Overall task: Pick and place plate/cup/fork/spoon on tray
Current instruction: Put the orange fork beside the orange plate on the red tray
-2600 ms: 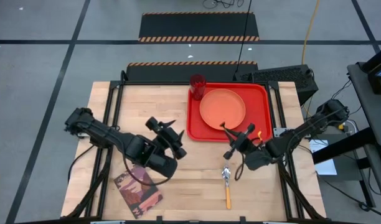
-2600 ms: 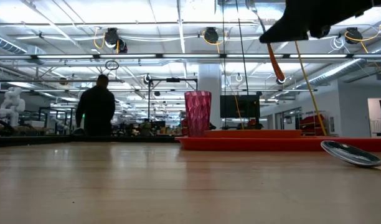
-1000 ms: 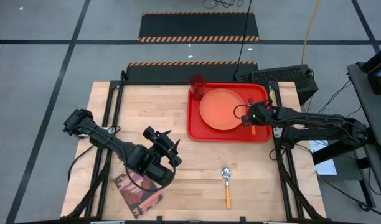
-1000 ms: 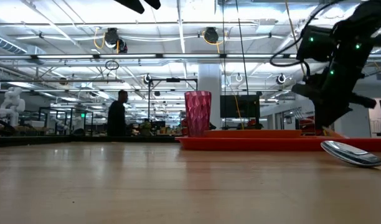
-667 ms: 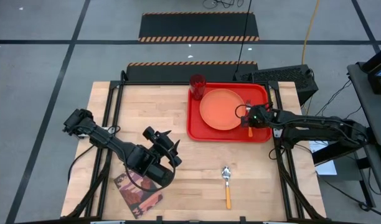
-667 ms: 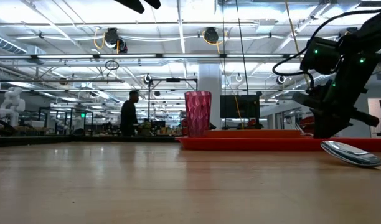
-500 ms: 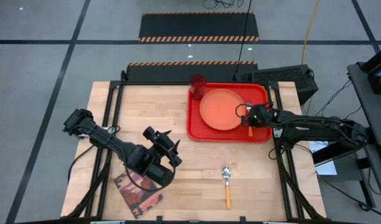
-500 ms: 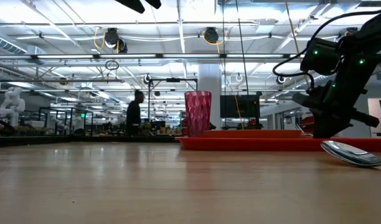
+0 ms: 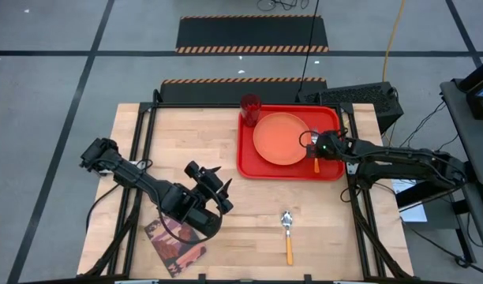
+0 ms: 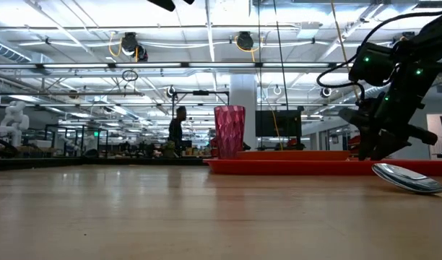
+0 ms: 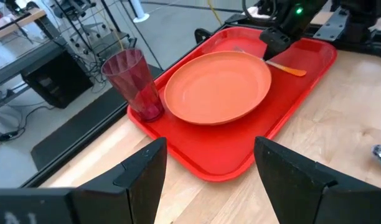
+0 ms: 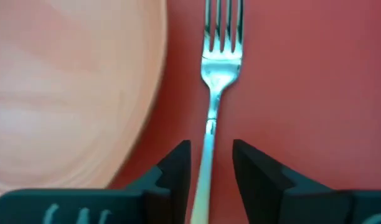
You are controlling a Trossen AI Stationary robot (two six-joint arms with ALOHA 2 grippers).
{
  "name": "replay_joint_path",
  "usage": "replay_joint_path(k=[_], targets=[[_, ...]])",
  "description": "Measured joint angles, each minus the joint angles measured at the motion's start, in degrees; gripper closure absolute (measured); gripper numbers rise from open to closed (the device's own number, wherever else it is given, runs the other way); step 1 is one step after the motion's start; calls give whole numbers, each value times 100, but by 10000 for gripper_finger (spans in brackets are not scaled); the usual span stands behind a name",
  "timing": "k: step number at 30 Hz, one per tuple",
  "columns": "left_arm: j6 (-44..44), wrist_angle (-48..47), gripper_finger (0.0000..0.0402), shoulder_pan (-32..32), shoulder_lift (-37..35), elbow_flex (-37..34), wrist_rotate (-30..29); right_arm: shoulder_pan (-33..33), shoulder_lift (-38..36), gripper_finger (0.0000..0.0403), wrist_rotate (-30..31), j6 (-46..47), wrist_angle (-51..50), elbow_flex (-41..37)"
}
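Note:
The red tray (image 9: 249,162) lies at the table's far right. On it are the orange plate (image 9: 281,138), the dark red cup (image 9: 250,105) upright at its far left corner, and the fork (image 12: 218,68), flat to the right of the plate. My right gripper (image 12: 210,155) hangs low over the fork, open, with one finger on each side of its neck and red tray showing between. The spoon (image 9: 286,229) lies on the bare wood near the front edge. My left gripper (image 9: 214,189) waits open above the table's left middle.
A maroon patterned book (image 9: 176,241) lies near the front left, beside my left arm. The wood between the tray and the spoon is bare. In the low view a person (image 10: 178,130) stands far off in the room behind the table.
My right gripper has moved across and well down to the tray and opened its fingers, letting go of the fork. The fork now lies flat on the tray beside the plate. My left arm has barely shifted.

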Motion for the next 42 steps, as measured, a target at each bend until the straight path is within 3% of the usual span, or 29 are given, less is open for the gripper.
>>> replay_joint_path(k=[5,13,19,25,32,37,42], targets=[[148,126,158,0,0,0,1,68,-267,287,-238,-163,258,0],[248,138,158,98,0,0,-1,930,-420,297,-620,-353,522,2],[558,145,158,322,0,0,-1,1383,-436,317,-439,-335,22,2],[882,144,158,609,0,0,-1,1535,-508,339,-638,-346,-904,153],[1015,143,158,937,0,0,-1,1696,-506,371,-584,-566,-1197,317],[1016,144,158,1076,0,0,52,1692,-391,397,-143,-816,-1361,275],[1016,145,158,1097,0,0,58,1687,-342,400,-4,-896,-1242,123]])
